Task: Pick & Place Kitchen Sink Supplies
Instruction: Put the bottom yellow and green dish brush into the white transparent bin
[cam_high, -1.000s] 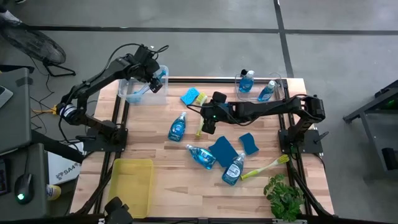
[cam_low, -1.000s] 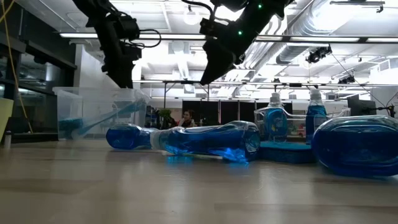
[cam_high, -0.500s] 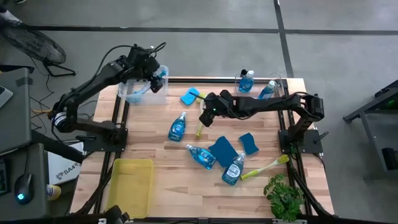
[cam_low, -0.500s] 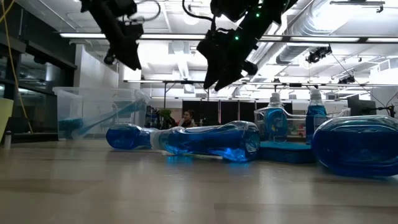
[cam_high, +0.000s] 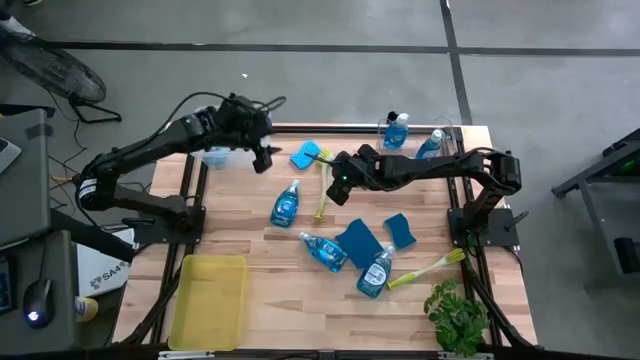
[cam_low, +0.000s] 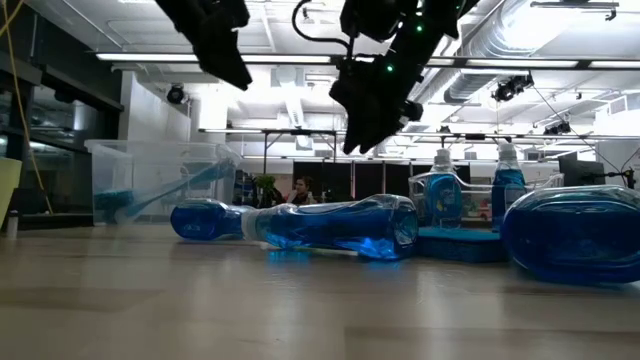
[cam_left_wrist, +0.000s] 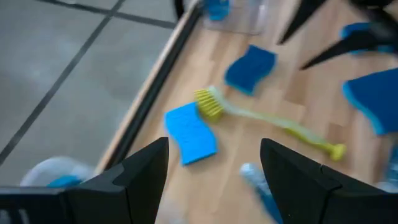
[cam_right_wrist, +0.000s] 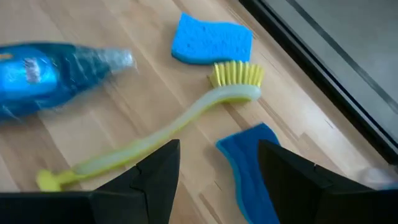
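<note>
The left gripper hangs above the table's far left edge, just beside the clear bin, which the arm partly covers; jaws apart, nothing between them. The right gripper hovers over the brush near the table's middle; jaws apart and empty. That brush lies flat, its bristles by a sponge at the far edge. A bottle lies just left of it. More bottles, two dark sponges and a second brush lie nearer the front right. Two bottles stand in the far right bin. The left wrist view is blurred. The yellow tray sits front left.
</note>
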